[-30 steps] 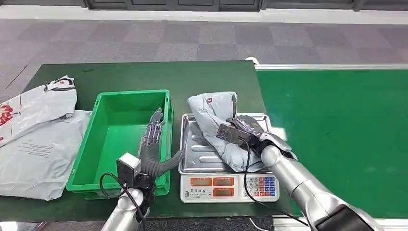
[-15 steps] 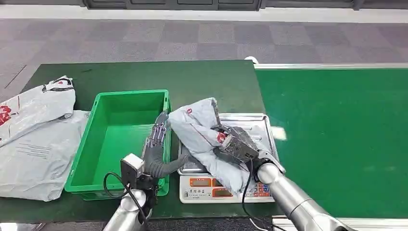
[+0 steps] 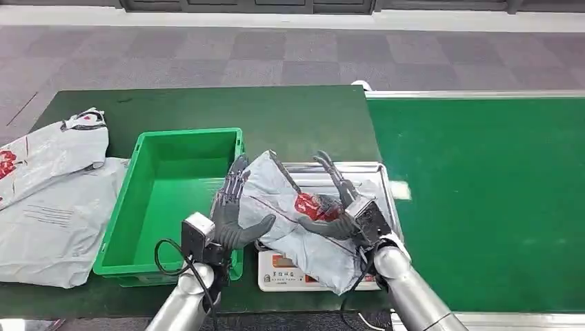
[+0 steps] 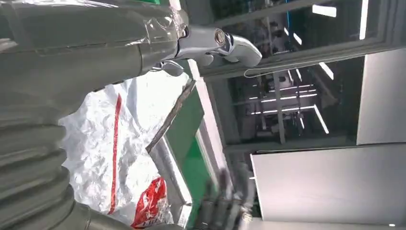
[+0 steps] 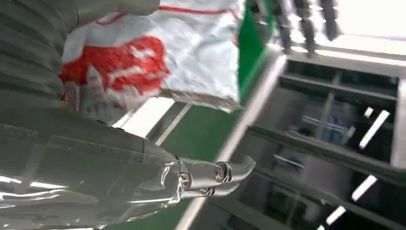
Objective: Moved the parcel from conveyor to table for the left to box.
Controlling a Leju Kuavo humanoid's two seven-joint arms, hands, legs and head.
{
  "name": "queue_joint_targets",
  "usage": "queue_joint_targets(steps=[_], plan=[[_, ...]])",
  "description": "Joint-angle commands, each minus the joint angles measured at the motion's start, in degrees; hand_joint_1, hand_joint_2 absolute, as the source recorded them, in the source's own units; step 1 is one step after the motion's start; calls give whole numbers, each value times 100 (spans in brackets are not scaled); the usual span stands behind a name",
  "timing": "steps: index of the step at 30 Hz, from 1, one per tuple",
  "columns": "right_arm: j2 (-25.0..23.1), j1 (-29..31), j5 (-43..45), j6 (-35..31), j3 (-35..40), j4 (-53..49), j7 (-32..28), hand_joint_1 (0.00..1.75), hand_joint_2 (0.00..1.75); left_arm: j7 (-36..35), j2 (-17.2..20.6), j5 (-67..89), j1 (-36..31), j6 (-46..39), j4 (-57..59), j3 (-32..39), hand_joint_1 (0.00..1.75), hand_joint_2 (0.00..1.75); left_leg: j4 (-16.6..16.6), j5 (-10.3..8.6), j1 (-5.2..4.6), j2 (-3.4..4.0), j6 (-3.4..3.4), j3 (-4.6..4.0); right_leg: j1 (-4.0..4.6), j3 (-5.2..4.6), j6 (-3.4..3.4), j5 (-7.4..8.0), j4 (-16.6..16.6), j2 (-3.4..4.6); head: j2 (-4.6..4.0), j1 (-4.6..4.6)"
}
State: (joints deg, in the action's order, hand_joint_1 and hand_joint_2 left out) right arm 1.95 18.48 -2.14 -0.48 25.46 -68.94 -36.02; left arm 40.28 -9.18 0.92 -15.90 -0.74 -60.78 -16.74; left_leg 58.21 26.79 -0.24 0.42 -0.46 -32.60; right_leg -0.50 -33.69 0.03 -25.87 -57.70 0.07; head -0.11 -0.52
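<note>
The grey parcel [image 3: 296, 217], printed with a red logo, lay tilted across the near left part of the weighing scale [image 3: 359, 172], its lower end hanging over the scale's front panel. The right hand [image 3: 331, 200] cradled it from the right, thumb on the red print and fingers spread upward, none clamped around it. The left hand [image 3: 234, 210] stood with fingers apart against the parcel's left edge, beside the right wall of the green crate [image 3: 138, 200]. Two more grey mailing bags [image 3: 48, 186] lay at the table's left edge. The green conveyor belt [image 3: 483, 193] adjoined the table's right edge.
</note>
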Motion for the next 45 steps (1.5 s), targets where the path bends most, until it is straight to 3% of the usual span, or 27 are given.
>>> queue_joint_targets(steps=[1, 6, 21, 27, 30, 31, 33, 34, 37, 43, 44, 45], plan=[[25, -212, -218, -440, -1134, -1104, -120, 0, 175, -28, -38, -88, -1129, -120, 1098, 141, 0, 175, 1, -9, 0, -28, -4, -16, 0, -8, 0, 1, -1, -26, 0, 0], [-49, -339, -278, -608, -1561, -2243, -184, 0, 175, -28, -50, 229, -1209, -191, 1135, -207, 0, 175, 7, -10, -2, -33, -3, -27, -2, -17, 1, 0, -8, -30, 0, 0], [-49, -339, -278, -608, -1561, -2243, -184, 0, 175, -28, -50, 229, -1209, -191, 1135, -207, 0, 175, -2, -8, 2, -16, -4, -14, 1, -9, 2, 7, 4, -10, 0, 0], [-96, -741, -267, -877, -1577, -3493, -398, 0, 175, -28, 158, 645, -1145, -636, 1358, -796, 0, 175, -3, -4, -2, -16, -5, -12, -3, -8, 1, 1, 0, -12, 0, 0], [-55, -861, -207, -816, -1591, -3706, -398, 0, 175, -28, 158, 1173, -1462, -929, 2171, -1223, 0, 175, -11, -6, 1, -26, -5, -8, 1, 2, 1, 2, 11, -22, 0, 0], [-90, -861, -177, -698, -1637, -3697, -398, 0, 175, -166, 109, 1569, -1717, -940, 2804, -1458, 0, 175, -16, -9, 2, -30, -7, -6, 1, 5, 1, 3, 16, -26, 0, 0], [-141, -844, -240, -526, -1764, -3698, -398, 0, 175, -1086, 87, 2405, -2017, -844, 3342, -2026, 0, 175, -7, -9, -1, -37, -2, -8, -2, 5, 2, -1, 6, -34, 0, 0], [-186, -878, -323, -440, -1870, -3709, -393, 0, 175, -1620, 6, 2481, -2123, -380, 3621, -2055, 0, 175, -16, -17, -3, -42, -3, -6, -4, 10, 2, 6, 14, -39, 0, 0], [-345, -1001, -491, -175, -2128, -3801, -303, 0, 175, -2330, -4, 3160, -2199, 17, 3800, -2416, 0, 175, -18, -23, -7, -36, -1, -4, -9, 11, 8, 13, 17, -34, -2, 0], [-606, -1079, -659, 122, -2192, -3545, -197, 0, 175, -2987, 164, 4027, -1580, 362, 3162, -2266, 0, 175, -15, -1, -10, -7, 9, -14, -11, 43, 8, 6, 9, -13, 0, -2], [-614, -1069, -618, 151, -2177, -3495, -161, 0, 175, -3137, 177, 4122, -1488, 394, 3073, -2173, 5, 175, -33, -15, -9, 5, 6, -24, -10, 30, 5, 23, 26, -2, 0, 0], [-630, -1052, -610, 159, -2173, -3440, -153, 0, 175, -3221, 189, 4204, -1424, 418, 2997, -2109, 63, 175, -15, 5, -8, -2, 11, 4, -9, 62, 8, 0, 10, -11, 0, 0]])
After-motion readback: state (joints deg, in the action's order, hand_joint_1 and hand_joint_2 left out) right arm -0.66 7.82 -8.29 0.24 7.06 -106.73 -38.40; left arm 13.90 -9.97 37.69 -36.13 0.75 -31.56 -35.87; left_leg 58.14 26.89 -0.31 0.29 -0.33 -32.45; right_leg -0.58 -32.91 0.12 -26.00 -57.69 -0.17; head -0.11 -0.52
